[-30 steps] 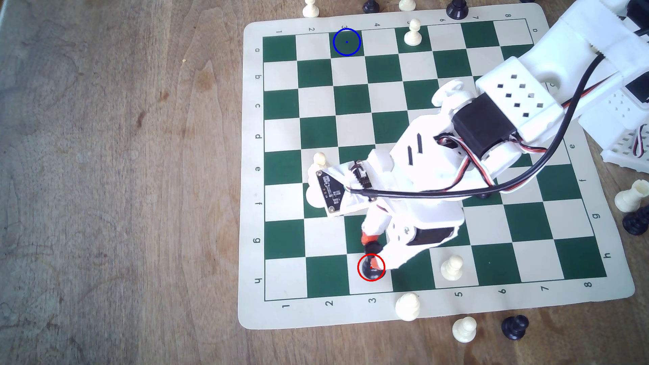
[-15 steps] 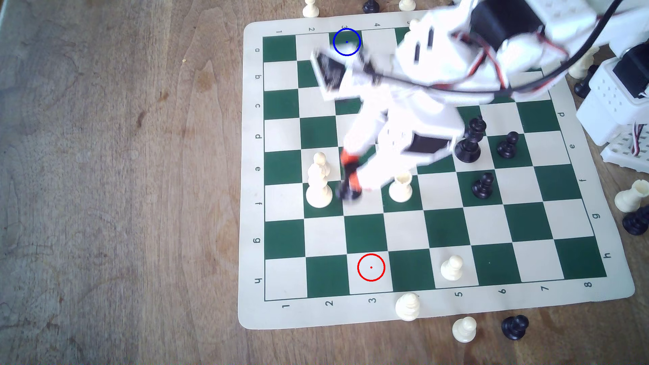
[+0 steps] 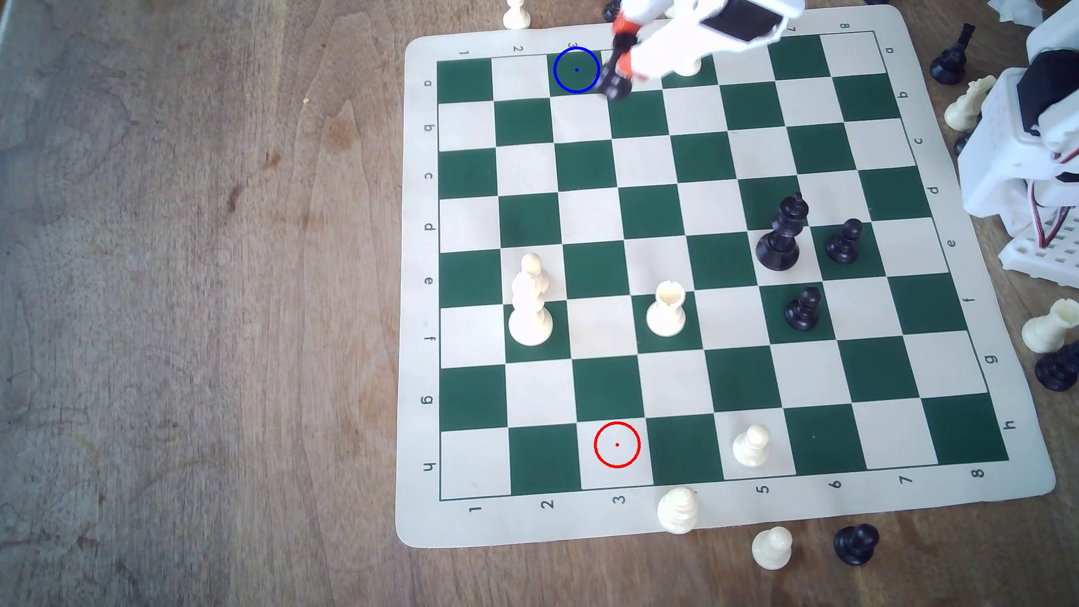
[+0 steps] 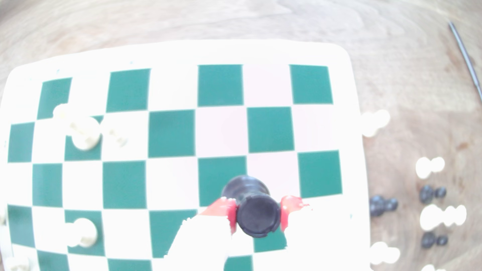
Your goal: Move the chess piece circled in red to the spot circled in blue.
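Wooden table (image 3: 204,292) under the board, my end effector (image 4: 258,217) clamps the black rook (image 3: 614,82) aloft just beside the blue-ringed spot (image 3: 576,70); next, centre over it and lower.

- The gripper (image 3: 620,61), with orange-tipped fingers (image 3: 622,26), is clamped on the black rook (image 3: 616,82) at the far edge of the chessboard (image 3: 420,292).
- The blue-ringed green square (image 3: 576,70) lies just beside the gripper, on the exterior view's left; the rook overlaps the ring's edge.
- The red-ringed cream square (image 3: 617,445) sits well apart from the gripper, at the board's near edge.
- A white pawn (image 3: 689,65) stands partly hidden behind the gripper's body.
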